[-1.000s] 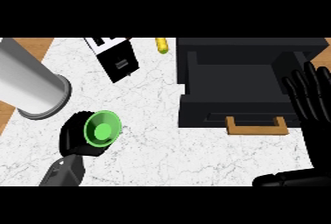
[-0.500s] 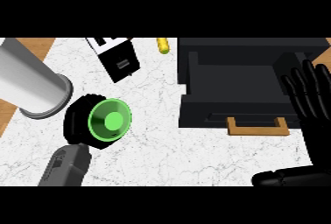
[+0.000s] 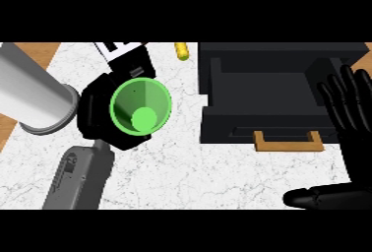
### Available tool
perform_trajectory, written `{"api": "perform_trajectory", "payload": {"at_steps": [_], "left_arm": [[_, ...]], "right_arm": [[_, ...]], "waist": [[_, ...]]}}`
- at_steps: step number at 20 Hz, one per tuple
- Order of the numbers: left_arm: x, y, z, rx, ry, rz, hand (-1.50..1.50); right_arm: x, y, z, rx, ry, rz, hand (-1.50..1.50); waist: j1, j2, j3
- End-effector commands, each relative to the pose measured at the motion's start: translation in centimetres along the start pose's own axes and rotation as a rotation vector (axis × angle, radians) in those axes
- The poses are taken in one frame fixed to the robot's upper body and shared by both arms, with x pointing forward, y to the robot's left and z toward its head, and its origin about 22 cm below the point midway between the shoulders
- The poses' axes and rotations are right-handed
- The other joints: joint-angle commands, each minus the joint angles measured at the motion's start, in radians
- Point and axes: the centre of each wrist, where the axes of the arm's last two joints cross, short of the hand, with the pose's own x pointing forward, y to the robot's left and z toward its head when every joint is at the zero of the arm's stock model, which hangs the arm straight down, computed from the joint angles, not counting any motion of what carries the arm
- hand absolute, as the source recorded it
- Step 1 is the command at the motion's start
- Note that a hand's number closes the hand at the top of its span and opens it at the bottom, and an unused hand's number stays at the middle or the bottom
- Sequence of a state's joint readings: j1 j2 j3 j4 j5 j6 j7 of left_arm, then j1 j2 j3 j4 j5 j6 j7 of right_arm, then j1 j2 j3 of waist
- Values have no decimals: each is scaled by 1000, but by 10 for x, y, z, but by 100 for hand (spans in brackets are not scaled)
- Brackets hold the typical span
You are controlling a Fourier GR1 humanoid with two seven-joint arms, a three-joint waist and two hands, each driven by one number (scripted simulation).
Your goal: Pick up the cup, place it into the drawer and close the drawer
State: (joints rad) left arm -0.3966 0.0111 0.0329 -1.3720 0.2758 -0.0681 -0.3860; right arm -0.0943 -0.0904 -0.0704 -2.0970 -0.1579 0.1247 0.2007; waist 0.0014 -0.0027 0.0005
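Item: cup [image 3: 141, 106], bright green, round-mouthed with smooth glossy walls and a paler disc at its bottom, mouth turned toward the viewer. Location: left of centre, over the worktop [image 3: 218, 172], just left of the drawer [image 3: 232, 129] and not yet above it. Holder: left hand [image 3: 93, 110], black, its fingers curled round the cup's outside from the left and near sides, grey forearm trailing to the near-left edge. Right hand [image 3: 356, 147]: black, resting at the right edge beside the drawer, fingers straight and pointing up, thumb out to the left, holding nothing. Drawer: matt black box, pulled open, its interior dark and apparently bare, with a flat front panel carrying a tan, squared U-shaped handle [image 3: 288, 146]. Worktop: white stone with fine grey veining. Other pieces: a large smooth grey cylinder [image 3: 29, 96] at the far left; a small yellow object [image 3: 181, 50] and a black-and-white box [image 3: 131, 59] at the far edge. Progress, as judged: grasp made and the cup seemingly lifted; carrying it right, setting it inside, letting go and pushing the drawer shut all remain.
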Motion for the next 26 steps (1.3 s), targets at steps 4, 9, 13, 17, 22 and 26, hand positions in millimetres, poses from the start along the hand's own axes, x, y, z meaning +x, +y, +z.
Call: {"api": "perform_trajectory", "payload": {"at_steps": [4, 9, 13, 17, 22, 26], "left_arm": [[38, -50, -39, -31, -26, -21, 150], [53, -67, -94, -38, 0, -66, 150], [53, -108, -94, -61, -12, -98, 150], [31, -100, -112, -82, 15, -116, 150], [15, -128, -126, -80, 76, -148, 150], [15, -126, -140, -80, 117, -165, 150]], "right_arm": [[-2, 2, 10, 9, 8, 8, -150], [-22, -3, -11, 11, -10, 11, -150], [-12, 7, 1, 0, -6, -20, -150], [-16, -10, -2, -6, 10, 2, -150], [3, 0, -3, 28, 3, 17, -150], [-5, -16, 7, 22, -4, 17, -150]], "waist": [[-5, 1, 0], [-5, 4, 0], [-10, 2, 0], [-12, 4, 0], [-25, 6, 0], [-20, 5, 0]]}}
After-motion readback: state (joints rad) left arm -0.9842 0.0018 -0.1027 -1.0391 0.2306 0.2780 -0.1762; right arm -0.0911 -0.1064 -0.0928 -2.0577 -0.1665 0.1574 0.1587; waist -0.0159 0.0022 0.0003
